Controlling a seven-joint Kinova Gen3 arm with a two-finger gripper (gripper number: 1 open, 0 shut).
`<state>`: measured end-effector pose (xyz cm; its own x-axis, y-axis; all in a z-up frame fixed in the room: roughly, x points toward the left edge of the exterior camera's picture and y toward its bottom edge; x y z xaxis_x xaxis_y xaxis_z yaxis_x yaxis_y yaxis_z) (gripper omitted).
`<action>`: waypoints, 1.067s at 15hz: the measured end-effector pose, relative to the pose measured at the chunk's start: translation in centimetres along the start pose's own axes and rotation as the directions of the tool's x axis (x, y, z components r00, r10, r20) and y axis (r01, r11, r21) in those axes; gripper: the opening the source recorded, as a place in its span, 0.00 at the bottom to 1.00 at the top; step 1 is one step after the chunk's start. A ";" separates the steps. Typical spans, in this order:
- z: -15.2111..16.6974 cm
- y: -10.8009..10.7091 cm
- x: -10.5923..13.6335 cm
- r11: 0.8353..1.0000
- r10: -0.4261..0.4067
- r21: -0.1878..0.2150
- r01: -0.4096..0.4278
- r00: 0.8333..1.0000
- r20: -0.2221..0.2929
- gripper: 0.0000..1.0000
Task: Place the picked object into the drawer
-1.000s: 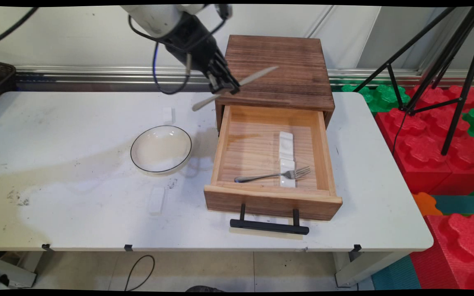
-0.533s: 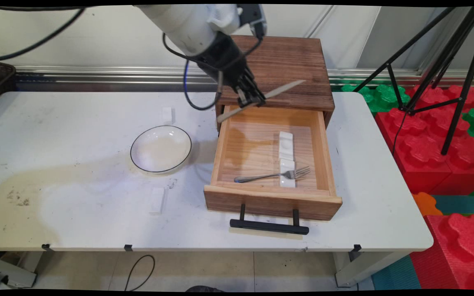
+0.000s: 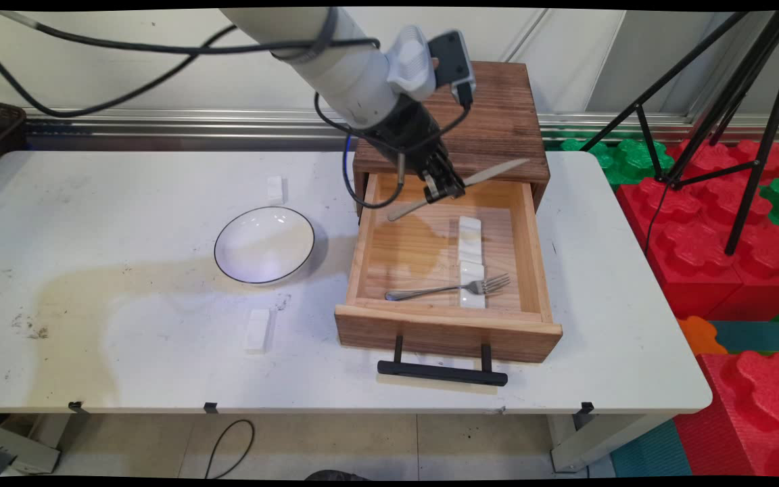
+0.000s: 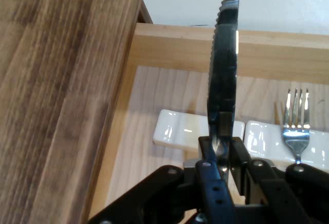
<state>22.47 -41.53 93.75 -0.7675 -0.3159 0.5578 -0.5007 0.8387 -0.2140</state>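
My gripper (image 3: 445, 189) (image 4: 222, 149) is shut on a table knife (image 3: 494, 172) (image 4: 224, 64), gripped near its middle, blade pointing right and handle down-left. It hangs above the back part of the open wooden drawer (image 3: 369, 233) (image 4: 267, 54). Inside the drawer lie two white rests (image 3: 469, 238) (image 4: 177, 129) in a row and a metal fork (image 3: 443, 289) (image 4: 297, 124) with its tines on the nearer one. The dark wooden cabinet top (image 3: 498, 115) (image 4: 56, 90) is just behind the gripper.
A white bowl with a dark rim (image 3: 264, 245) sits left of the drawer. Two small white rests lie on the table, one behind the bowl (image 3: 275, 189), one in front (image 3: 257, 329). A black tripod (image 3: 734, 101) and red and green foam blocks (image 3: 734, 250) stand right.
The gripper has carried the knife right and down, from left of the cabinet's front corner to above the back of the open drawer.
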 end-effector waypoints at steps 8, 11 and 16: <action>5.0 -0.1 -1.2 1.000 0.001 -0.017 0.000 1.000 0.013 0.00; 6.7 -0.2 -1.9 1.000 0.002 -0.024 -0.001 1.000 0.022 0.00; 9.2 -0.4 -3.2 0.999 0.006 -0.037 -0.004 1.000 0.029 0.00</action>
<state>21.43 -44.95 84.66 -0.7817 -0.3242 0.5327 -0.4824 0.8558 -0.1870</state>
